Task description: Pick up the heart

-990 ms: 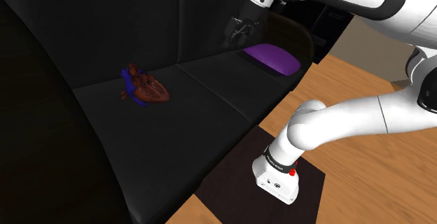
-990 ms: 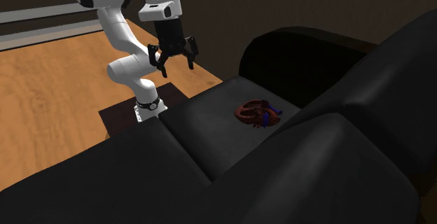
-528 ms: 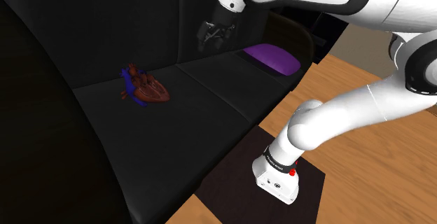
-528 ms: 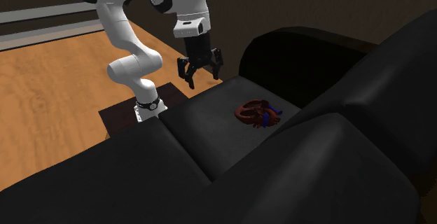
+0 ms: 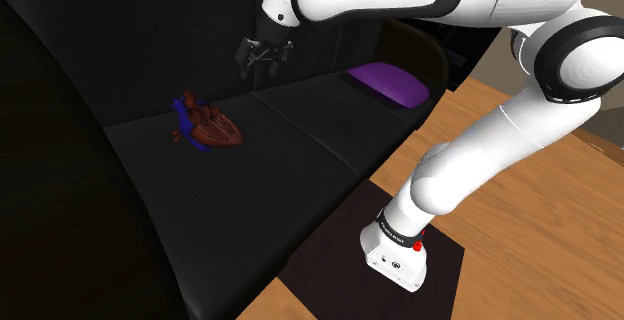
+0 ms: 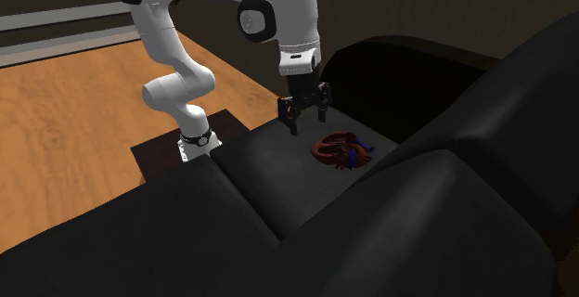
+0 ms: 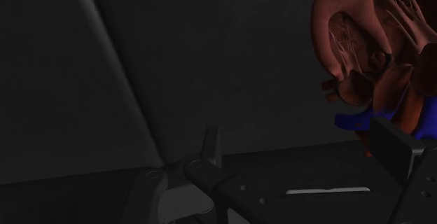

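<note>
The heart [image 5: 208,125] is a dark red anatomical model with blue vessels, lying on the black sofa seat [image 5: 262,190] close to the backrest. In the second exterior view the heart [image 6: 340,149] rests near the seat's far end. My gripper [image 5: 262,58] hangs above the seat, to the shoulder view's right of the heart and higher than it. The gripper [image 6: 304,119] is open, its fingers apart and pointing down, with nothing between them. In the wrist view the heart [image 7: 378,54] lies ahead and off to one side, beyond one finger [image 7: 392,149].
A purple cushion [image 5: 388,84] lies at the seat's end in the shoulder view. The sofa's armrest [image 6: 399,63] rises behind the heart, and the tall backrest [image 6: 482,221] runs along the seat. Wood floor [image 6: 83,109] and a dark mat [image 5: 335,268] surround the arm's base.
The arm has swung toward the heart, carrying the gripper to the shoulder view's left and over the seat cushion. The fingers stayed open. The heart has not moved.
</note>
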Available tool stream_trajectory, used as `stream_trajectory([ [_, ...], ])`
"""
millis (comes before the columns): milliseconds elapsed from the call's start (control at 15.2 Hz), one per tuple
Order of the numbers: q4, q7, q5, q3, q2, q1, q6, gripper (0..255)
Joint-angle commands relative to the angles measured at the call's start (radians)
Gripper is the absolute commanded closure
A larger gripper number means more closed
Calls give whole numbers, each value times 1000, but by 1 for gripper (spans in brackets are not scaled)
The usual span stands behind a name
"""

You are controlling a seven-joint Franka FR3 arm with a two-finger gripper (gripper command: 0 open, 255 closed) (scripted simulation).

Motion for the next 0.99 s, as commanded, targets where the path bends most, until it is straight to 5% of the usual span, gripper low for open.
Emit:
stream_trajectory([
  [0, 47, 34, -18, 21, 70, 0, 28, 0],
  [792, 422, 254, -216, 87, 523, 66, 104, 0],
  [924, 405, 259, -222, 83, 530, 68, 128, 0],
])
